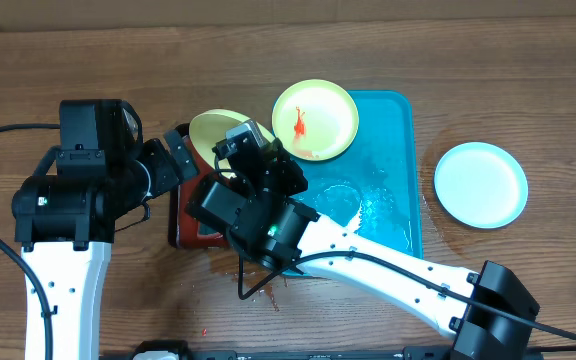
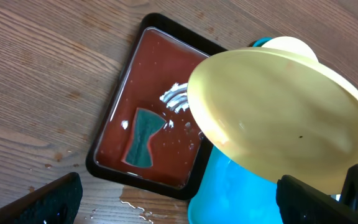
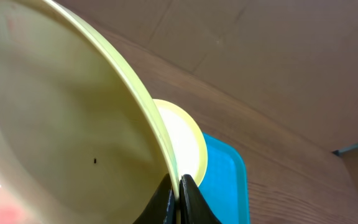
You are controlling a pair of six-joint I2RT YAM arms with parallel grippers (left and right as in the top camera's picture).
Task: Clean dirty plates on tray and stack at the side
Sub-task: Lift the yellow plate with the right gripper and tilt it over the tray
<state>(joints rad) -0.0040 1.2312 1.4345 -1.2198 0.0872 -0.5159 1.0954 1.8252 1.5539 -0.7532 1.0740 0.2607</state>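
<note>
Right gripper (image 3: 178, 190) tight on yellow-green plate (image 3: 61, 112)

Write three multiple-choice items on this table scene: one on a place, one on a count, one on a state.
1. Where does the light-blue-rimmed round plastic plate lie, relative to the large turquoise plastic tray?
A. on it
B. underneath it
C. on the wooden table to its right

2. How many yellow-green-rimmed round plates are in view?
A. one
B. two
C. four

3. What is the state of the right hand?
A. shut on a plate's rim
B. wide open
C. shut on nothing

Answers:
1 C: the overhead view shows it on bare wood, apart from the tray.
2 B: the red-smeared plate lies on the tray, and the tilted plate is held up beside it.
3 A: the right wrist view shows the fingers pinched on the tilted plate's edge.
</note>
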